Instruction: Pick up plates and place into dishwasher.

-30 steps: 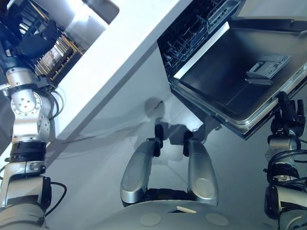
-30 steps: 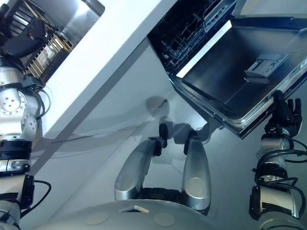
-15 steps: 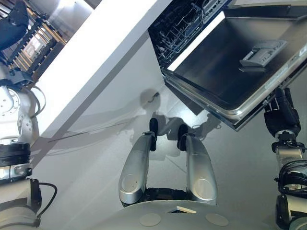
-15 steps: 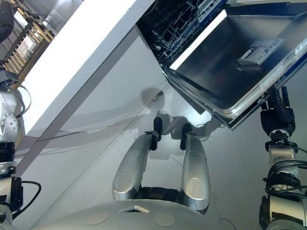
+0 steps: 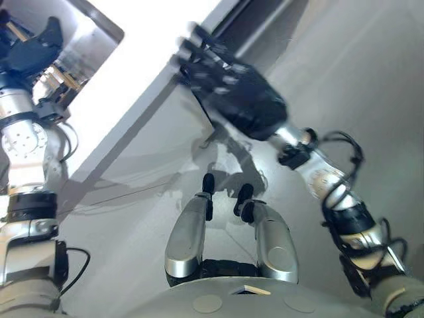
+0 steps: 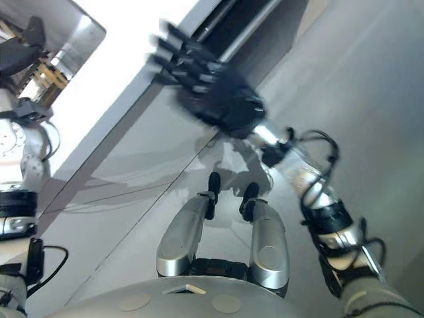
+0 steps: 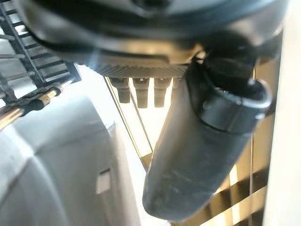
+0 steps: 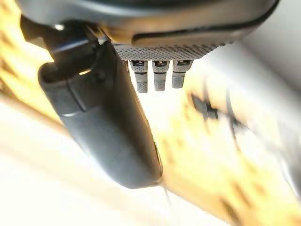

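My right hand [image 5: 242, 99] is raised high in the middle of the eye views, open with its fingers [image 6: 173, 56] spread toward the white counter's edge [image 5: 149, 73]. It holds nothing; its thumb [image 8: 103, 117] stands straight in the right wrist view. My left hand [image 5: 34, 48] is at the far upper left over a rack of golden bars [image 5: 66, 78] in a recess, open and empty, its thumb [image 7: 202, 155] straight. A black wire rack [image 7: 28, 70] and a pale rounded surface [image 7: 61, 169] lie past it. I cannot make out a plate. A dark opening [image 6: 265, 30] shows behind the right hand.
The white counter [image 6: 112, 73] runs diagonally from lower left to upper middle, with a grey cabinet front [image 5: 152, 159] below it. Grey floor [image 5: 371, 79] spreads to the right.
My right hand has swung up from under the open dishwasher door at the lower right to the upper middle, and grey floor now shows where the door was. The view has shifted too.
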Controlling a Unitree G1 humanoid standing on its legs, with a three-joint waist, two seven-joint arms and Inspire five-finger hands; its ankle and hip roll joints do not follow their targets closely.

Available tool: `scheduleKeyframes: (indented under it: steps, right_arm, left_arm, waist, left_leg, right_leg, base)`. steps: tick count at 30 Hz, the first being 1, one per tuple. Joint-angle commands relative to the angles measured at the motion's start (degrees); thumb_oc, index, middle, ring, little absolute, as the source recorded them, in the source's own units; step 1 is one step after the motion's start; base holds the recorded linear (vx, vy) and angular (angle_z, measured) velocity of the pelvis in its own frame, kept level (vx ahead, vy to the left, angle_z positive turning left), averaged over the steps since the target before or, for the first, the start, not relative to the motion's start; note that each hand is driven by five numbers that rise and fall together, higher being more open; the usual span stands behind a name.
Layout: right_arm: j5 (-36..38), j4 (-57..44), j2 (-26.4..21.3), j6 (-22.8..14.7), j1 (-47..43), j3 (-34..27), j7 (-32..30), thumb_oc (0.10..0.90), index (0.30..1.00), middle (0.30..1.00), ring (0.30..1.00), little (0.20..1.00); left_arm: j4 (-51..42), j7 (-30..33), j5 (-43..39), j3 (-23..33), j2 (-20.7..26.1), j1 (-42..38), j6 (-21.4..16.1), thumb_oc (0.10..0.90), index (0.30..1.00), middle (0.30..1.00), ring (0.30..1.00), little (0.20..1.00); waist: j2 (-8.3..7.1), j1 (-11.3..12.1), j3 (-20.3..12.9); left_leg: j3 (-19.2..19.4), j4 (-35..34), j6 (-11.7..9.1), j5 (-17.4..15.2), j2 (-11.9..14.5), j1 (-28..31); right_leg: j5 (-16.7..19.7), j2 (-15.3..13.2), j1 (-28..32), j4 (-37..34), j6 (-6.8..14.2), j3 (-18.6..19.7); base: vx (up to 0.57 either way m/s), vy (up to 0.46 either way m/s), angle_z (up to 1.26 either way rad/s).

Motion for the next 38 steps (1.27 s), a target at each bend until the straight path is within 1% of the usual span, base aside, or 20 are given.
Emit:
scheduleKeyframes:
  steps: [1, 3, 4, 7, 9, 13, 15, 16, 17, 19, 22, 24, 26, 27, 30, 31, 32, 33, 36, 38]
  right_arm:
    - [0.0, 1.0, 5.9, -4.0, -0.7, -7.4, -3.7, 0.800, 0.900, 0.900, 0.900, 0.900]
    - [-2.5, 3.1, 6.5, -5.1, 1.7, -9.5, -6.3, 0.800, 0.900, 0.900, 0.900, 0.900]
    - [-4.0, 5.3, 6.4, -6.6, 4.0, -11.4, -7.5, 0.800, 0.900, 0.900, 0.900, 0.900]
    - [-8.1, 10.6, 6.9, -10.1, 10.3, -15.8, -7.3, 0.800, 0.900, 0.900, 0.900, 0.900]
    - [-8.8, 13.0, 6.9, -11.4, 14.2, -17.7, -6.7, 0.800, 0.900, 0.900, 0.900, 0.900]
    - [-16.4, 19.2, 6.7, -17.6, 22.4, -21.1, -6.1, 0.800, 0.900, 0.900, 0.900, 0.900]
    - [-19.5, 22.5, 6.4, -21.4, 25.3, -22.5, -7.6, 0.800, 0.900, 0.900, 0.900, 0.900]
    - [-23.5, 24.5, 5.8, -26.5, 26.8, -23.1, -9.8, 0.800, 0.900, 0.900, 0.900, 0.900]
    - [-25.3, 25.1, 5.3, -28.7, 27.8, -23.5, -11.6, 0.800, 0.900, 0.900, 0.900, 0.900]
    - [-34.0, 27.1, 5.1, -38.2, 29.6, -25.3, -21.8, 0.800, 0.900, 0.900, 0.900, 0.900]
    - [-43.4, 29.9, 5.4, -43.1, 30.3, -27.6, -36.6, 0.800, 0.900, 0.900, 0.900, 0.900]
    - [-48.3, 33.1, 5.4, -43.1, 30.6, -28.6, -44.7, 0.800, 0.900, 0.900, 0.900, 0.900]
    - [-49.7, 38.7, 5.1, -41.2, 30.9, -29.2, -47.5, 0.800, 0.900, 0.900, 0.900, 0.900]
    - [-50.9, 40.9, 5.1, -39.2, 31.0, -29.2, -48.9, 0.800, 0.900, 0.900, 0.900, 0.900]
    - [-50.5, 50.2, 5.0, -33.9, 31.6, -29.0, -47.5, 0.800, 0.900, 0.900, 0.900, 0.900]
    - [-50.4, 54.7, 5.0, -32.4, 31.9, -29.2, -44.7, 0.800, 0.900, 0.900, 0.900, 0.900]
    - [-50.5, 56.8, 4.9, -32.0, 31.9, -29.3, -43.7, 0.800, 0.900, 0.900, 0.900, 0.900]
    - [-51.1, 60.2, 4.7, -30.2, 32.0, -29.2, -41.9, 0.800, 0.900, 0.900, 0.900, 0.900]
    - [-56.0, 68.7, 4.2, -29.2, 32.4, -27.6, -39.4, 0.800, 0.900, 0.900, 0.900, 0.900]
    - [-58.3, 72.2, 3.8, -27.4, 32.6, -26.1, -38.2, 0.800, 0.900, 0.900, 0.900, 0.900]
  left_arm:
    - [1.1, 0.6, 0.0, 1.4, 0.8, 3.5, -5.7, 0.800, 0.900, 0.900, 0.900, 0.900]
    - [0.9, -0.3, -0.3, 2.4, 0.4, 5.2, -5.8, 0.800, 0.900, 0.900, 0.900, 0.900]
    - [0.7, -0.8, -0.3, 3.0, -0.1, 6.7, -6.0, 0.800, 0.900, 0.900, 0.900, 0.900]
    - [-0.6, -1.9, 0.2, 4.7, -2.5, 10.9, -6.8, 0.800, 0.900, 0.900, 0.900, 0.900]
    - [-1.6, -2.4, 0.6, 5.5, -4.0, 13.5, -7.4, 0.800, 0.900, 0.900, 0.900, 0.900]
    - [-3.4, -3.3, 1.3, 6.9, -7.6, 18.7, -8.1, 0.800, 0.900, 0.900, 0.900, 0.900]
    - [-3.9, -4.7, -0.4, 7.7, -8.8, 20.5, -7.8, 0.800, 0.900, 0.900, 0.900, 0.900]
    - [-4.0, -5.1, -0.6, 8.2, -9.6, 21.3, -7.9, 0.800, 0.900, 0.900, 0.900, 0.900]
    - [-4.2, -5.1, -0.6, 8.5, -10.1, 21.9, -7.9, 0.800, 0.900, 0.900, 0.900, 0.900]
    - [-4.5, -5.0, -1.2, 8.9, -11.9, 22.8, -7.7, 0.800, 0.900, 0.900, 0.900, 0.900]
    - [-4.2, -4.8, -1.1, 9.0, -13.7, 23.3, -8.2, 0.800, 0.900, 0.900, 0.900, 0.900]
    - [-4.1, -4.3, -0.9, 8.7, -14.4, 23.4, -8.4, 0.800, 0.900, 0.900, 0.900, 0.900]
    - [-4.0, -4.4, -1.3, 8.6, -14.7, 23.3, -8.2, 0.800, 0.900, 0.900, 0.900, 0.900]
    - [-4.3, -4.5, -1.7, 8.5, -14.8, 23.2, -8.0, 0.800, 0.900, 0.900, 0.900, 0.900]
    - [-5.7, -5.5, -3.5, 8.6, -14.7, 22.8, -7.2, 0.800, 0.900, 0.900, 0.900, 0.900]
    - [-6.1, -6.3, -4.2, 8.6, -14.7, 22.5, -7.0, 0.800, 0.900, 0.900, 0.900, 0.900]
    - [-6.3, -6.7, -4.5, 8.6, -14.7, 22.3, -6.9, 0.800, 0.900, 0.900, 0.900, 0.900]
    - [-6.8, -7.3, -4.8, 8.4, -14.6, 21.9, -6.7, 0.800, 0.900, 0.900, 0.900, 0.900]
    - [-8.3, -8.6, -4.6, 7.2, -14.0, 20.5, -5.8, 0.800, 0.900, 0.900, 0.900, 0.900]
    - [-9.4, -9.1, -4.6, 6.2, -13.5, 19.4, -5.4, 0.800, 0.900, 0.900, 0.900, 0.900]
  waist:
    - [-3.72, 3.1, -10.1]
    - [-3.89, 3.0, -11.5]
    - [-3.96, 2.8, -12.4]
    - [-4.01, 2.2, -14.4]
    - [-4.05, 2.0, -15.5]
    - [-4.10, 1.1, -17.7]
    - [-4.06, 0.4, -18.6]
    - [-4.14, 0.1, -19.1]
    - [-4.14, -0.2, -19.4]
    - [-4.10, -1.0, -20.1]
    - [-3.80, -1.9, -20.6]
    - [-3.52, -2.3, -20.9]
    - [-3.33, -2.6, -21.3]
    - [-3.25, -2.7, -21.5]
    - [-3.30, -2.7, -22.0]
    - [-3.33, -2.7, -22.2]
    - [-3.33, -2.7, -22.2]
    - [-3.29, -2.7, -22.4]
    - [-3.26, -2.6, -22.8]
    - [-3.17, -2.5, -23.0]
  left_leg:
    - [2.0, -9.5, 4.0, -1.4, -4.4, 5.9]
    - [2.1, -11.2, 4.0, -1.2, -4.3, 7.4]
    - [2.3, -12.5, 4.0, -1.0, -4.3, 8.5]
    - [2.9, -14.9, 4.0, -0.8, -4.0, 10.8]
    - [3.2, -15.9, 4.1, -0.8, -3.9, 12.0]
    - [4.0, -17.9, 4.1, -0.8, -3.5, 14.2]
    - [4.5, -19.1, 4.0, -0.6, -3.1, 15.3]
    - [4.7, -19.4, 3.8, -0.6, -3.0, 15.8]
    - [4.9, -19.9, 3.7, -0.6, -2.9, 16.2]
    - [5.4, -20.7, 3.6, -0.6, -2.7, 17.2]
    - [6.2, -20.9, 3.3, -1.0, -2.4, 18.1]
    - [6.6, -20.9, 3.2, -1.4, -2.3, 18.7]
    - [7.0, -20.9, 3.0, -1.7, -2.2, 19.2]
    - [7.1, -21.0, 3.0, -1.8, -2.2, 19.5]
    - [7.3, -20.8, 2.8, -2.3, -2.0, 20.1]
    - [7.3, -20.6, 2.7, -2.5, -1.9, 20.4]
    - [7.3, -20.6, 2.7, -2.6, -1.9, 20.6]
    - [7.2, -20.5, 2.7, -2.7, -1.8, 20.8]
    - [7.0, -20.3, 2.8, -2.9, -1.8, 21.3]
    - [6.9, -20.6, 2.7, -2.8, -1.7, 21.5]
  right_leg:
    - [0.0, 0.4, 1.3, -4.6, 6.5, 7.1]
    - [0.5, 0.5, 3.1, -6.8, 6.8, 7.0]
    - [0.8, 0.5, 4.1, -8.1, 7.1, 7.0]
    - [1.4, 0.6, 6.3, -10.7, 7.6, 7.0]
    - [1.5, 0.6, 7.2, -11.5, 7.9, 7.0]
    - [1.7, 0.7, 9.1, -13.2, 8.4, 7.1]
    - [1.8, 0.7, 10.0, -14.1, 8.7, 7.3]
    - [1.8, 0.8, 10.5, -14.5, 8.8, 7.3]
    - [1.9, 0.9, 10.8, -14.9, 8.9, 7.4]
    - [1.9, 1.1, 11.6, -15.6, 9.0, 7.9]
    - [2.1, 1.2, 12.6, -16.5, 9.1, 8.6]
    - [2.1, 1.3, 13.1, -16.9, 9.2, 9.1]
    - [2.2, 1.3, 13.7, -17.5, 9.2, 9.5]
    - [2.2, 1.4, 14.0, -17.7, 9.2, 9.7]
    - [2.0, 1.5, 14.7, -18.0, 9.0, 10.0]
    - [1.9, 1.6, 14.9, -17.9, 8.9, 10.1]
    - [1.8, 1.7, 15.1, -18.0, 8.9, 10.2]
    - [1.7, 1.8, 15.3, -18.0, 8.8, 10.3]
    - [1.5, 2.1, 15.9, -17.9, 8.6, 10.5]
    - [1.3, 2.4, 16.0, -17.9, 8.5, 10.6]
  base:
    - [0.10, 0.032, 0.92]
    - [0.10, 0.037, 0.69]
    - [0.09, 0.057, 0.44]
    - [0.06, 0.060, 0.17]
    - [0.04, 0.050, 0.04]
    - [0.04, 0.040, 0.01]
    - [0.03, 0.019, -0.13]
    - [0.02, 0.005, -0.16]
    - [0.02, 0.001, -0.10]
    - [0.00, 0.001, -0.03]
    - [-0.02, 0.009, -0.08]
    - [-0.02, 0.010, -0.15]
    - [-0.01, 0.000, -0.14]
    - [-0.01, -0.015, -0.17]
    - [-0.01, -0.048, -0.11]
    - [0.00, -0.054, -0.09]
    - [0.00, -0.063, -0.04]
    - [0.01, -0.066, -0.01]
    - [0.01, -0.077, -0.02]
    - [-0.01, -0.074, 0.02]
